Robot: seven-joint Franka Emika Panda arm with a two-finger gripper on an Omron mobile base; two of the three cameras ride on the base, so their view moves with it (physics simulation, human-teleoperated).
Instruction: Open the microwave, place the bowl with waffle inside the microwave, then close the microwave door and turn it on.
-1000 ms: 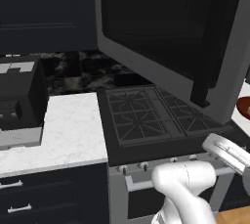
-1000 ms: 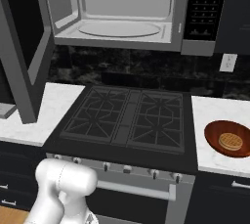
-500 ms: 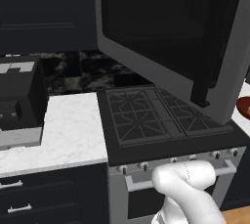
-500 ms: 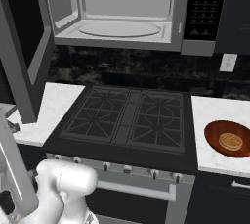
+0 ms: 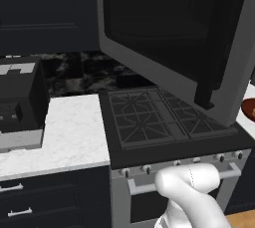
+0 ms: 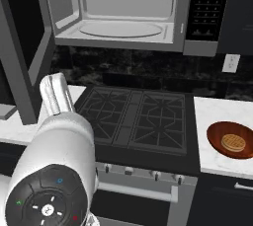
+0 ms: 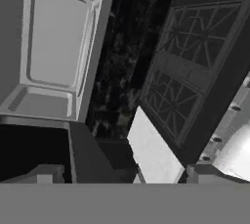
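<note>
Since the earlier frames the white arm (image 6: 57, 141) has swung up in front of the right base camera. The gripper (image 7: 117, 174) has its fingers spread wide, holding nothing. The microwave (image 6: 133, 13) gapes above the black grated stove (image 6: 136, 119); the microwave door (image 5: 174, 48) juts over it. The reddish-brown bowl (image 6: 233, 140), with its waffle (image 6: 232, 142), sits on marbled white counter (image 6: 222, 114) right of the stove.

I see my arm (image 6: 57, 146) folded low and near on the left, gripper (image 7: 119, 174) jaws spread wide, holding nothing.
</note>
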